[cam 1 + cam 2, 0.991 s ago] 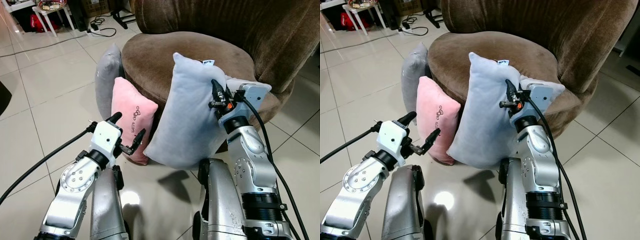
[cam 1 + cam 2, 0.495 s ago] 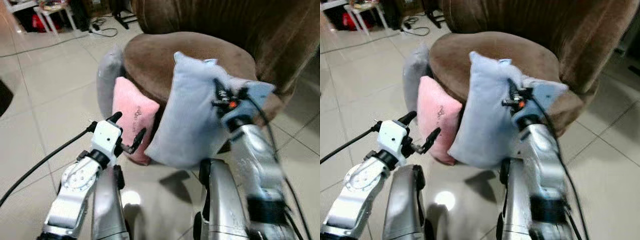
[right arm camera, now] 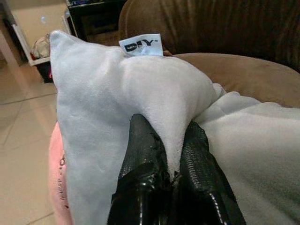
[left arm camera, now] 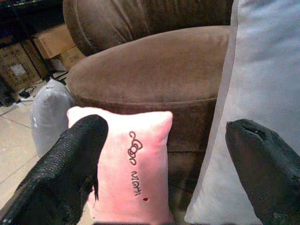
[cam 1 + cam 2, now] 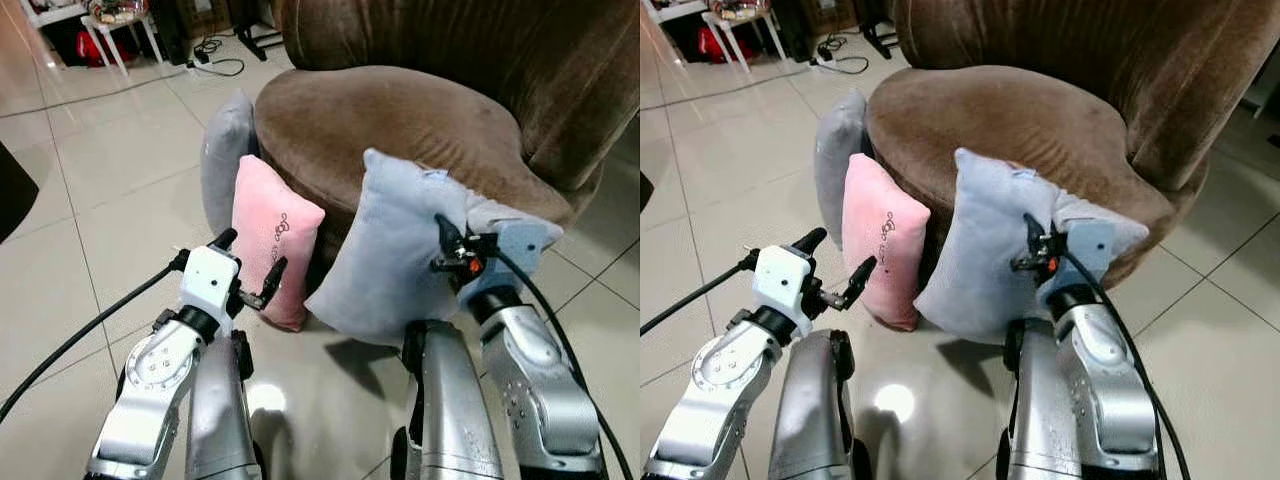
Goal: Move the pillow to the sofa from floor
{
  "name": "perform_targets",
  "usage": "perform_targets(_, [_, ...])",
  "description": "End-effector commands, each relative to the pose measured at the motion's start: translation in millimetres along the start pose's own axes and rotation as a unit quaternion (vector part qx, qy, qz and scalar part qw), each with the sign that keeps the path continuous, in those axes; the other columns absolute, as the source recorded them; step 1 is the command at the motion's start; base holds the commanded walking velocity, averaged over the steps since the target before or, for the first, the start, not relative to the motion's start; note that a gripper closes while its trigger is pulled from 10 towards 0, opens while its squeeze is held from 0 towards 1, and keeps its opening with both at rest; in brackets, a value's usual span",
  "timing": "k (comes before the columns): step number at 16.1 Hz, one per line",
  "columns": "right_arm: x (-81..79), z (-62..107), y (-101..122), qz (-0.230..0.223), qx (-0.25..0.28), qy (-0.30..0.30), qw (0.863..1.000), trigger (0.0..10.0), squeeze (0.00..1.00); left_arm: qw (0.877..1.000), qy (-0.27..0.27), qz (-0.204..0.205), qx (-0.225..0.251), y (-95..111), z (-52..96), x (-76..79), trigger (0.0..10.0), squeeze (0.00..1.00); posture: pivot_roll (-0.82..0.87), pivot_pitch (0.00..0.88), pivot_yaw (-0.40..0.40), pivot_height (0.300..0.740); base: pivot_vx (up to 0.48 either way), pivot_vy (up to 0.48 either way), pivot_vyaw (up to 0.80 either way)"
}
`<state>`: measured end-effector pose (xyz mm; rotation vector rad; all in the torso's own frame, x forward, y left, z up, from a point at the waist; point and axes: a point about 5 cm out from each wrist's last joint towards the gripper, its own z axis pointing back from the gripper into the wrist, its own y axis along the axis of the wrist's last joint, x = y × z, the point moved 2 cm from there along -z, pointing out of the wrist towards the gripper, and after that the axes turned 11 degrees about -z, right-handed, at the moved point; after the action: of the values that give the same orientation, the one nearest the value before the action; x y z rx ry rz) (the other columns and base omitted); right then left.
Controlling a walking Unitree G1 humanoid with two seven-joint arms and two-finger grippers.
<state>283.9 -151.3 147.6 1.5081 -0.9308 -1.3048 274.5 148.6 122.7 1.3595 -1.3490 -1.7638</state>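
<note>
Plush pale-blue pillow [image 5: 395,255] pinched by right tool [image 3: 169,174], left tool [image 5: 248,270] spread open, round brown velvety sofa [image 5: 400,120] behind

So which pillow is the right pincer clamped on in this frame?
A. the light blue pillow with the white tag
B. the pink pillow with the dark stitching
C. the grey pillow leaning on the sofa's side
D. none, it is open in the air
A: the right pincer pinches a fold of the light blue pillow between its black fingers, while the pink pillow and the grey pillow lean untouched against the sofa.
</note>
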Motion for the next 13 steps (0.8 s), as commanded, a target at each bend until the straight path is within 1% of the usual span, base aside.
perform_targets(1, [-7.8, 1.5, 10.3, 0.003, 0.022, 0.011, 1.000, 10.0, 0.00, 1.000, 0.007, -0.007, 0.000, 1.1, -0.2, -2.3, 10.0, 0.10, -0.12, 0.000, 0.065, 0.430, 0.000, 0.000, 0.00])
perform_targets(5, [-10.3, 4.1, 11.9, 0.001, 0.022, 0.008, 1.000, 10.0, 0.00, 1.000, 0.011, -0.007, 0.002, 1.9, -1.2, -1.9, 10.0, 0.10, -0.12, 0.000, 0.063, 0.465, 0.000, 0.000, 0.00])
perform_targets(7, [-11.8, 3.0, 21.7, -0.003, 0.041, 0.008, 0.999, 10.0, 0.00, 1.000, 0.012, -0.007, 0.003, 2.2, -2.3, -1.9, 10.0, 0.10, -0.12, 0.000, 0.065, 0.485, 0.000, 0.000, 0.00])
perform_targets(11, [-12.6, 1.2, 34.1, -0.008, 0.065, 0.008, 0.998, 10.0, 0.00, 1.000, 0.011, -0.007, 0.007, 3.5, -5.5, -0.4, 10.0, 0.10, -0.12, 0.000, 0.069, 0.520, 0.000, 0.000, 0.00])
perform_targets(13, [-11.0, 0.8, 37.7, 0.011, 0.072, -0.002, 0.997, 10.0, 0.00, 1.000, 0.011, -0.006, 0.007, 3.6, -6.2, -0.2, 10.0, 0.10, -0.13, 0.000, 0.071, 0.535, 0.000, 0.000, 0.00])
